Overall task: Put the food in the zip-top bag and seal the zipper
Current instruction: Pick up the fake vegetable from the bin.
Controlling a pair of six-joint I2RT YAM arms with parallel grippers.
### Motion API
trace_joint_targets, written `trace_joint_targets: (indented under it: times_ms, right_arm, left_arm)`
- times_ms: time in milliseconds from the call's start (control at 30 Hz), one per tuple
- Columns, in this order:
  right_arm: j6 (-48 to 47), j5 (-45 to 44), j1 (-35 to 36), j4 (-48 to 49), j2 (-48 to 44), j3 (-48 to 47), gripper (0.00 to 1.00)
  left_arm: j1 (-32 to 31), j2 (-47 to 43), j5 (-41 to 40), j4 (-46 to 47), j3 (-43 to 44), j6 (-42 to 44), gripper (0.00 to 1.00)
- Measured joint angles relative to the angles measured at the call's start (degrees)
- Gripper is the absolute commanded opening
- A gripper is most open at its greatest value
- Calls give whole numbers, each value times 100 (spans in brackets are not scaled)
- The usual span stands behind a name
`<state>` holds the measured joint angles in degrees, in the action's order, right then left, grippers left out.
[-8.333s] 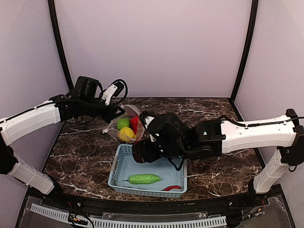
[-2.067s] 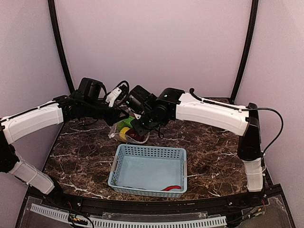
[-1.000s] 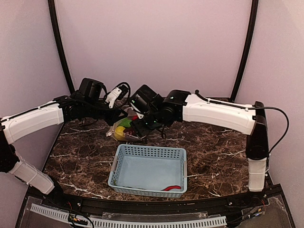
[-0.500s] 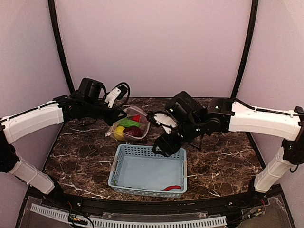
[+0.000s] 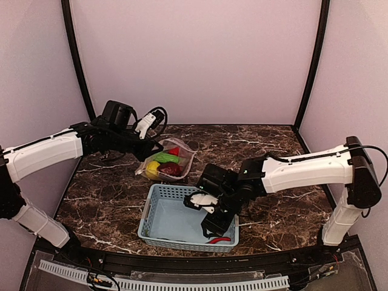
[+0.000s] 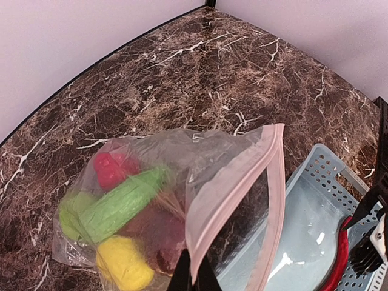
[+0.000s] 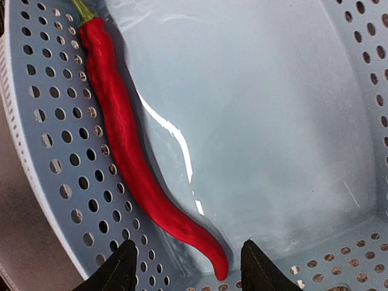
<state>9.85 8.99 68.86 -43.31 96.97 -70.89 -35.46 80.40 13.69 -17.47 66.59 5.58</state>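
The clear zip-top bag lies behind the basket, its mouth held up. My left gripper is shut on the bag's mouth edge at the pink zipper. Inside the bag are a green cucumber, a yellow piece, a red piece and a dark red piece. A thin red chilli lies in the basket along its perforated wall. My right gripper hangs open just above it. The chilli's pointed tip is between the fingers, untouched.
The light blue lattice basket stands at the near middle of the marble table and holds the chilli and a second one. My right arm reaches in over its right rim. Purple walls and black posts enclose the table.
My right arm has swung away from the bag and come down into the basket over the chilli, its jaws a little narrower. The left arm holds the bag mouth still.
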Motion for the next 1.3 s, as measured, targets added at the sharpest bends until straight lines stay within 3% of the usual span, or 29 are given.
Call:
trace_joint_targets:
  times_ms: [767, 1300]
  right_arm:
    - [-645, 22, 476, 197, 999, -168, 57]
    - [-634, 758, 564, 675, 1139, -323, 76]
  left_arm:
    - [0, 17, 42, 0, 0, 0, 1]
    - [0, 20, 74, 0, 0, -2, 1]
